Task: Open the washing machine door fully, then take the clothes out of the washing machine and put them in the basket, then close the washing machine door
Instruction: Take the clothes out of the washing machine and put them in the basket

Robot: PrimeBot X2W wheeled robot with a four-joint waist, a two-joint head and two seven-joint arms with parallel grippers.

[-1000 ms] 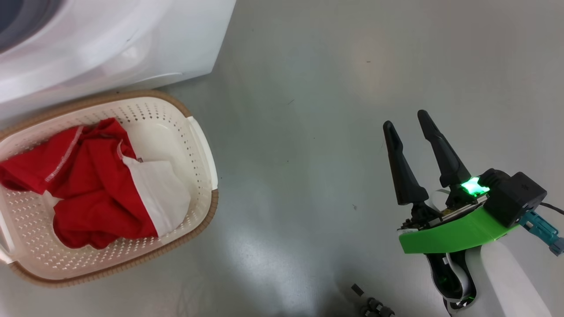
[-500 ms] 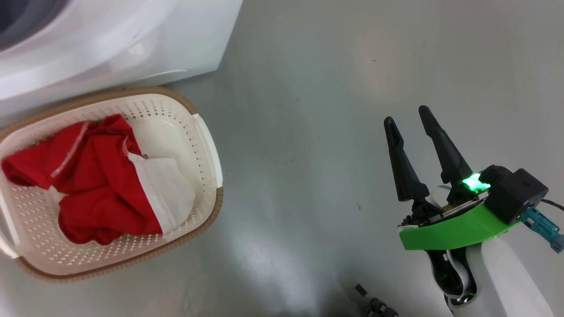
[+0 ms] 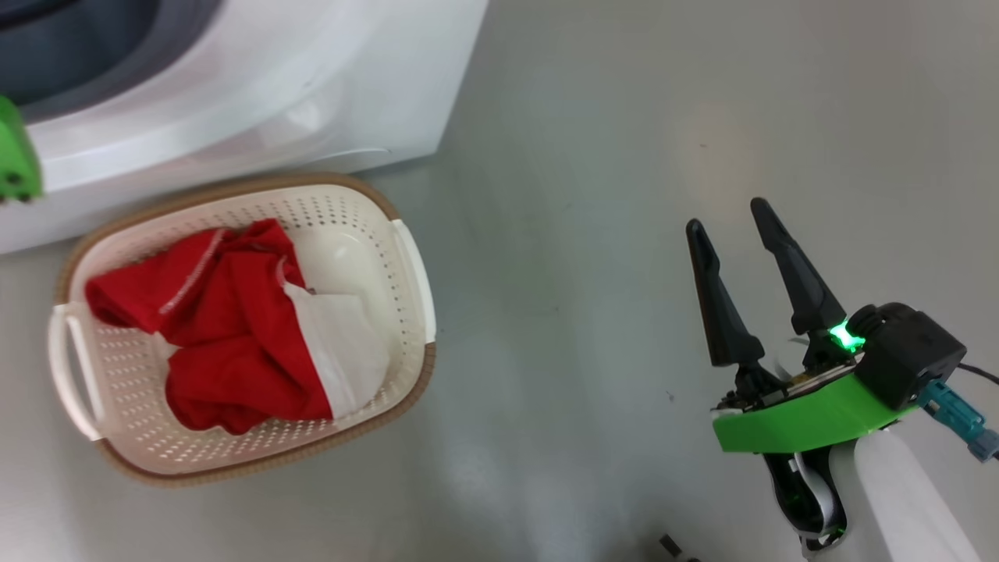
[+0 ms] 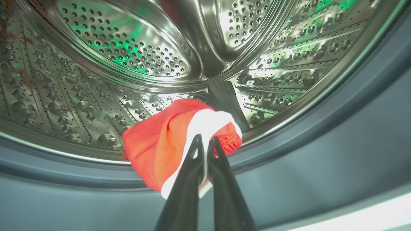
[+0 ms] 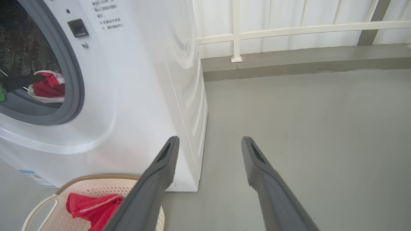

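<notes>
Head view. White washing machine [image 3: 257,86] at upper left, standing on a grey floor [image 3: 585,156]. Just in front of it, the basket [image 3: 412,257], long axis running left to right across the view, right end tipped slightly upward, a handle at each end. Inside, the clothes [image 3: 234,343]: a red heap with a white panel on its right side, lying across the left and middle. Right gripper [image 3: 727,215] at lower right, well apart from the basket, fingers spread wide and grasping nothing, pointing up the view with a slight lean left.

Left wrist view. Looking into the perforated steel drum [image 4: 128,54], bordered by a grey rubber ring [image 4: 321,150]. Left gripper [image 4: 206,139] clenched on a red garment [image 4: 154,147], white band pinched between the fingertips. Garment at the drum's front lip, lower end hanging over the rubber ring, long axis roughly across the fingers, leaning up to the right.

Right wrist view. Fingers apart here too, framing bare floor and the machine's front corner. Round opening at upper left uncovered, red-and-white garment just inside, a dark finger reaching to it from the left. Basket rim and red cloth at bottom left, close against the machine's base; touching or not, cannot tell. White railing [image 5: 236,32] along the back.
</notes>
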